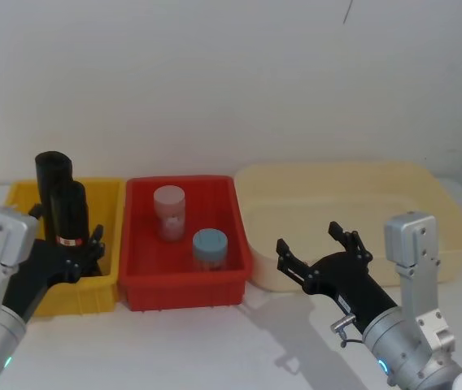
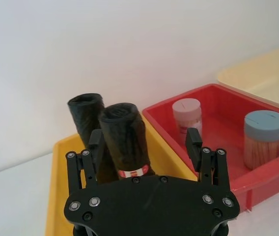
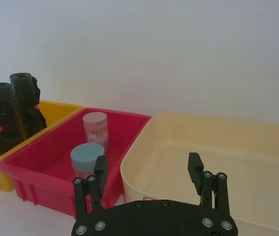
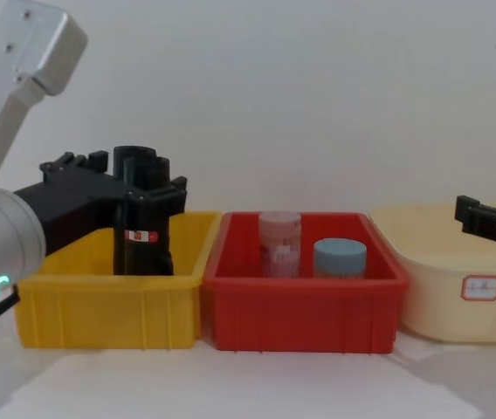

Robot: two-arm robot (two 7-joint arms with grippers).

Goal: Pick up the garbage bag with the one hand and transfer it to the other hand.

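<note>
The garbage bag [image 1: 70, 207] is a black roll with a white-and-red label band, standing upright in the yellow bin [image 1: 105, 280]. My left gripper [image 1: 68, 233], on the green-lit arm, is open around its upper part. In the left wrist view the bag [image 2: 125, 137] stands between the fingers [image 2: 193, 143], closer to one of them. From the chest view, the gripper [image 4: 130, 179] straddles the bag [image 4: 143, 218] above the label. My right gripper [image 1: 310, 240] hovers open and empty in front of the cream bin [image 1: 426, 191].
A second black roll [image 1: 52, 172] stands just behind the bag in the same yellow bin. The red bin [image 1: 133, 244] in the middle holds a pink-lidded jar [image 1: 169, 210] and a blue-lidded jar [image 1: 210, 248]. A white wall rises behind the bins.
</note>
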